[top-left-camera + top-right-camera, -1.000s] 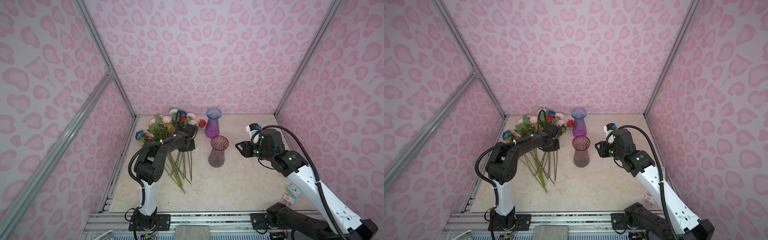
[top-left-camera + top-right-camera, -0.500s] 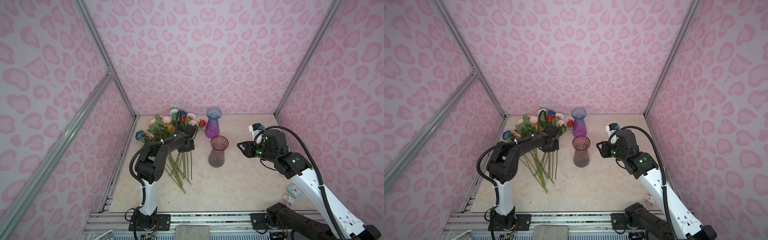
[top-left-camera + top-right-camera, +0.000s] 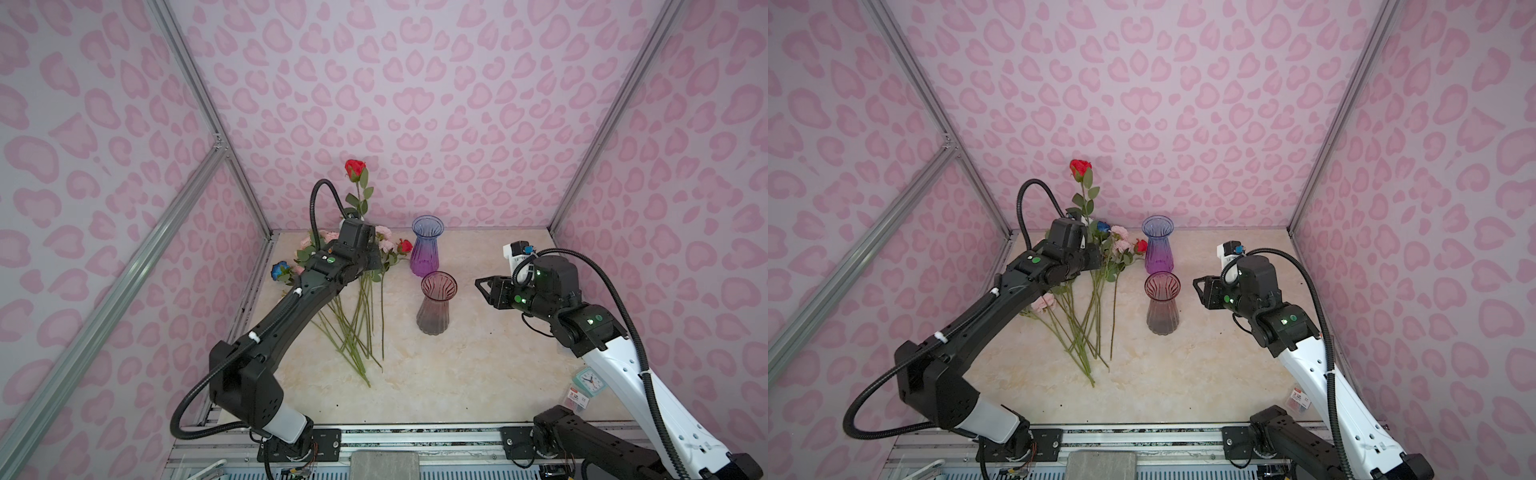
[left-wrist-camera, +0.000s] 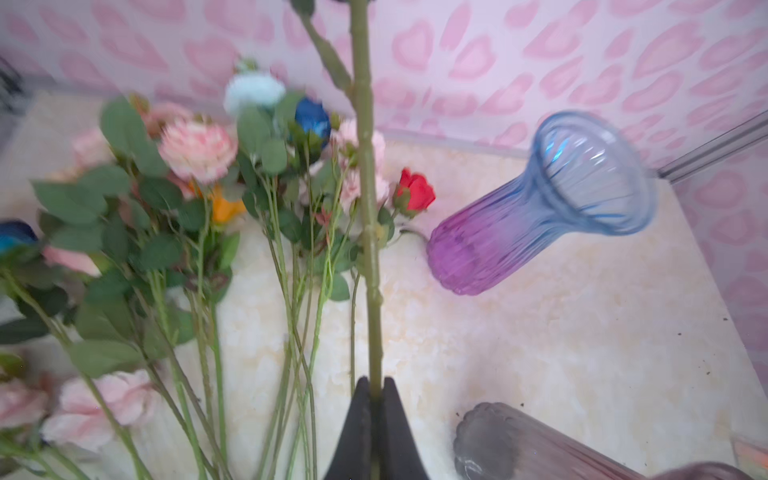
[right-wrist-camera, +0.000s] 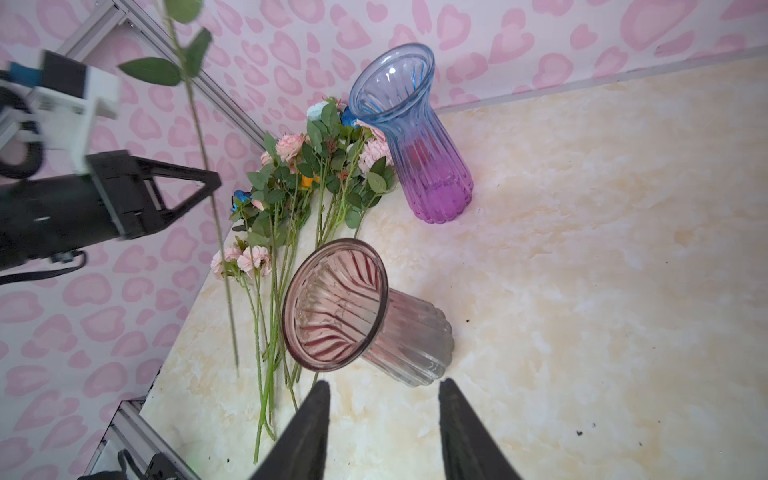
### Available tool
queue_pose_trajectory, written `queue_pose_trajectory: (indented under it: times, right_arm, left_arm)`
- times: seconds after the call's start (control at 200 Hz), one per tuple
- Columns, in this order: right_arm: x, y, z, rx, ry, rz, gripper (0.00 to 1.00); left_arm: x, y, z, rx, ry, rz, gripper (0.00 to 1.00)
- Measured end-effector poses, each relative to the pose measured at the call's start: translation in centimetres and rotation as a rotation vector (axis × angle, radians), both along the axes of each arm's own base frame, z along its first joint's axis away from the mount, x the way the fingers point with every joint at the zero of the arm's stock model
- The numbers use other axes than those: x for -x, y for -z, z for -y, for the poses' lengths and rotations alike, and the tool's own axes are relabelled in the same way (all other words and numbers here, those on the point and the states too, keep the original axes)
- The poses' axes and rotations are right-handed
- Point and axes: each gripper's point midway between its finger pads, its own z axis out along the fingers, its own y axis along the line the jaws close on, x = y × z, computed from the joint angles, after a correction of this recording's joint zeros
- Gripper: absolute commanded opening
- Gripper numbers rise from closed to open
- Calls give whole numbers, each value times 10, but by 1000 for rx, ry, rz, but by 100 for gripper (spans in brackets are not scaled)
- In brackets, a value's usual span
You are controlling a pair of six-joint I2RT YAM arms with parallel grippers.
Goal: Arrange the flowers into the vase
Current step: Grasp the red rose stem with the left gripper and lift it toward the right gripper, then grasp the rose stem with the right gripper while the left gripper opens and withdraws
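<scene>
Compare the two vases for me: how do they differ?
Colour: the blue-to-purple vase fades from a blue mouth to a purple base; the pink-rimmed vase fades to smoky grey. Place: the blue-to-purple vase stands further back, beside the flowers; the pink-rimmed vase stands nearer, closer to the right gripper. Both are upright, empty, ribbed glass with flared mouths.

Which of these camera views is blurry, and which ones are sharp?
Left wrist view: smeared, worst on the loose flowers; the stem in the left claw reads a bit clearer. Right wrist view: blue vase and pink vase crisp, the left arm blurred. Both top views: sharp, darker toward the corners.
</scene>
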Motion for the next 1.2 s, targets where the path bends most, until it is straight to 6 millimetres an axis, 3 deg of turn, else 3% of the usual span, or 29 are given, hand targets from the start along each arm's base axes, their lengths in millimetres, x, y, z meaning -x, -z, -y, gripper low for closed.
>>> queue_pose_trajectory:
  times: [0.075,0.15,0.21,0.42,0.565,0.77,0.87,0.98,1.045,1.2]
  right_arm:
    - [-2,-12,-1,-22,1,45,55]
    - [-2,-28,-8,-54,-19,105,55]
    - [0,-41,-19,-81,-55,152,55]
    - [15,-81,-74,-176,-217,284,54]
    - [27,-100,-117,-208,-336,343,54]
    - [14,-106,-153,-222,-388,360,50]
    - [6,-106,-164,-224,-397,357,40]
    - [0,-106,-172,-230,-403,356,18]
    - [0,-106,-176,-243,-419,349,13]
    - [3,-109,-179,-243,-417,358,2]
  left_arm:
    - [24,-42,17,-14,96,147,3]
    - [47,-67,30,-6,196,251,3]
    - [61,-75,37,23,260,305,3]
    - [113,-71,81,150,563,344,3]
    - [124,-73,93,203,646,348,3]
    - [134,-69,101,230,707,329,3]
    - [135,-70,102,233,712,330,3]
    - [135,-69,101,233,711,331,3]
    - [134,-69,100,230,703,332,3]
    - [131,-70,96,221,675,339,17]
